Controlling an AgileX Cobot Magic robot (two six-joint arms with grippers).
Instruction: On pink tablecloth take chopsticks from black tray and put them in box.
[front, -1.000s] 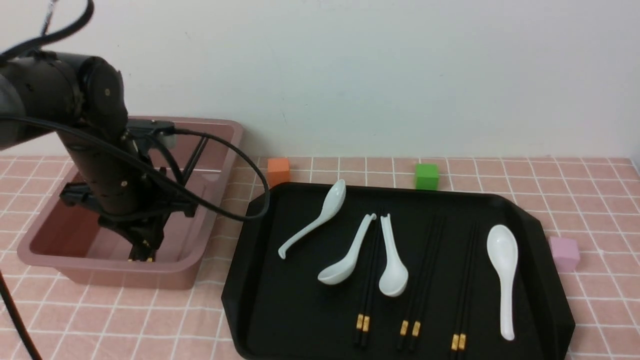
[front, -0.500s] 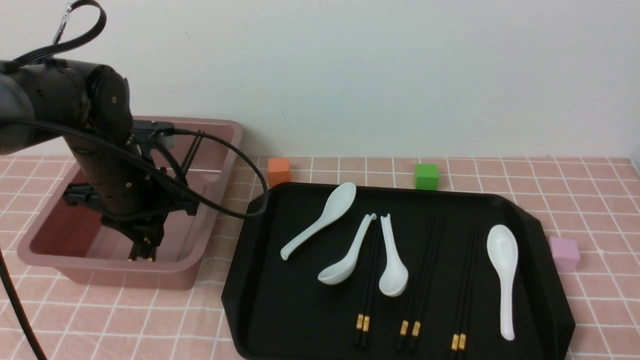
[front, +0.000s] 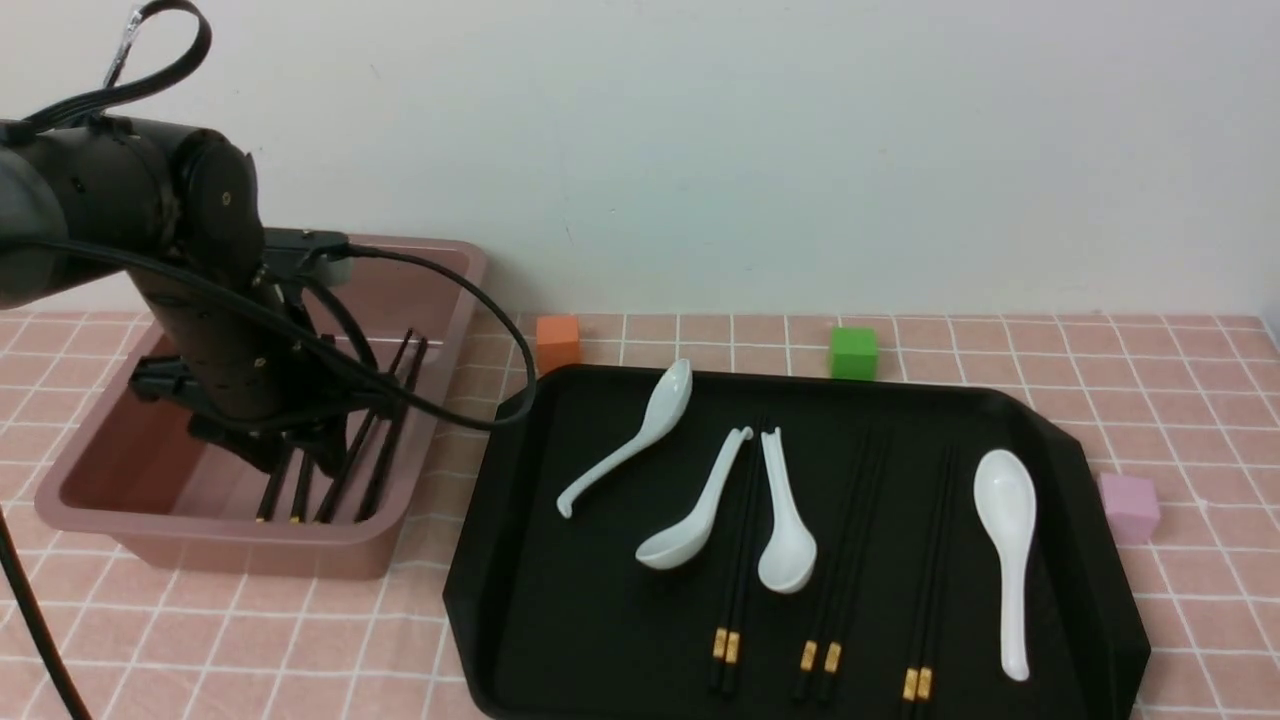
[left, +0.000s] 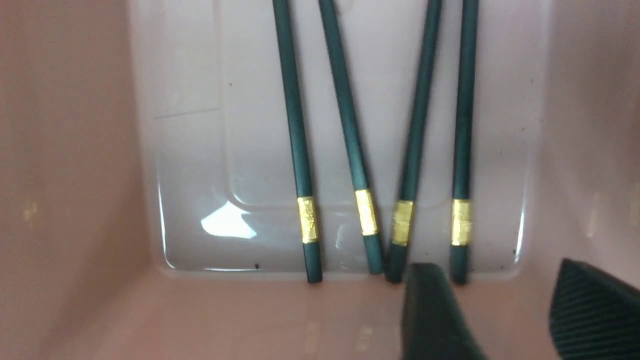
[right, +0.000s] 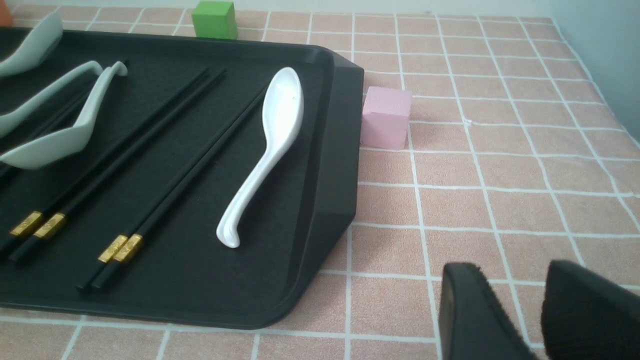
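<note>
The mauve box (front: 250, 550) stands at the left on the pink tablecloth (front: 300, 650). Several black chopsticks (front: 378, 470) lie loose on its floor, their gold bands side by side (left: 350, 125). My left gripper (front: 300, 455) hangs inside the box just above their thick ends, open and empty (left: 495, 265). Three more pairs lie on the black tray (front: 560, 620): one (front: 735, 600) partly under spoons, one in the middle (front: 850, 540), one to the right (front: 932, 560). My right gripper (right: 510, 267) is open over the cloth beside the tray's right rim (right: 330, 150).
Several white spoons (front: 1005, 530) lie on the tray among the chopsticks. An orange cube (front: 557, 342) and a green cube (front: 853, 352) sit behind the tray. A pink cube (right: 385, 117) sits at its right side. The left arm's cable (front: 480, 330) loops over the box's right rim.
The left gripper has opened and let go of a pair of chopsticks. That pair now lies on the box floor. The arm has moved slightly sideways.
</note>
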